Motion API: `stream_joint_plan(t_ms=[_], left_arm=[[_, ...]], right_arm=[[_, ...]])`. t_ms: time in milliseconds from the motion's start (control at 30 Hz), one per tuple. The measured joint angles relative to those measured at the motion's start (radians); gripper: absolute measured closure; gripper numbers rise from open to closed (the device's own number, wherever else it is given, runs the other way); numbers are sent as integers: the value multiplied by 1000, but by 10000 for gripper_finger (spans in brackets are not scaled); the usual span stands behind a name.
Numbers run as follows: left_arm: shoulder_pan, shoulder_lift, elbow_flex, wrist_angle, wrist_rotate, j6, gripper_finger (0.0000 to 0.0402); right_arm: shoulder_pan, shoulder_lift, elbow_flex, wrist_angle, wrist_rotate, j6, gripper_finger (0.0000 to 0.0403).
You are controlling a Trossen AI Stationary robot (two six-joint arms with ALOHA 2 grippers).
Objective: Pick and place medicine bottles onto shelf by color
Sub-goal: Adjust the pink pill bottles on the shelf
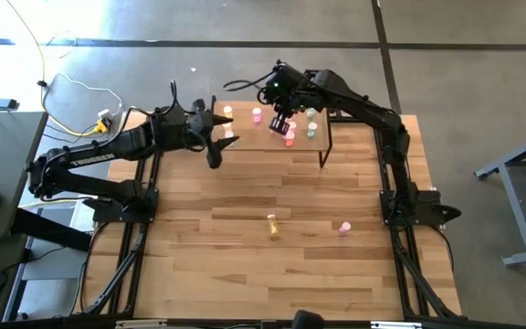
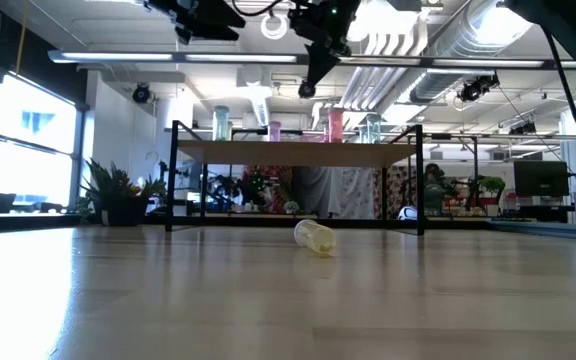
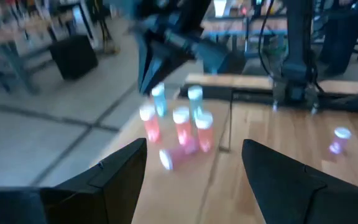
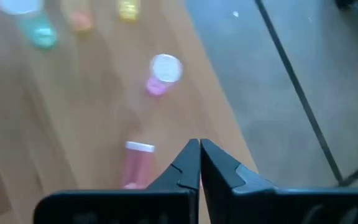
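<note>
**Shelf mostly stocked, two bottles left on the table**

Bottles already crowd the shelf (image 1: 272, 137) at the far edge of the table (image 1: 245, 265): we count several pink and pale green ones standing near its middle and right part, and yellow-orange ones at its left end. One pink bottle (image 4: 135, 163) lies on its side on the shelf top, so we judge that placement untidy and perhaps due a fix. Two bottles remain down on the table, well apart from the shelf: a yellow bottle (image 1: 272, 226) lying on its side near the middle, and a pink bottle (image 1: 344, 228) to its right. We would say the sorting is well along, with these two left to fetch.

Our right gripper (image 4: 199, 163) hangs above the shelf beside the fallen pink bottle, its jaws pressed together on nothing. Our left gripper (image 3: 194, 165) moves near the shelf's left end, jaws spread wide and empty.

We cannot tell whether the colours sit in clean groups; the bottles are tiny and partly covered by the right arm in the high view. The wrist pictures are smeared, and the exact count stays uncertain.
</note>
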Motion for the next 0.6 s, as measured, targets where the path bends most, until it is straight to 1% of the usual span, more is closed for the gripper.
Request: stream_joint_plan(t_ms=[67, 200, 433, 600], left_arm=[[0, 30, 0, 57, 0, 40, 147], [3, 96, 10, 130, 2, 105, 147], [56, 260, 164, 95, 93, 192, 147], [92, 374, 261, 74, 126, 243, 147]], right_arm=[[-9, -15, -3, 11, 28, 25, 398], [-34, -61, 0, 23, 47, 36, 402], [-85, -131, 0, 22, 52, 82, 402], [-104, -157, 0, 15, 51, 78, 402]])
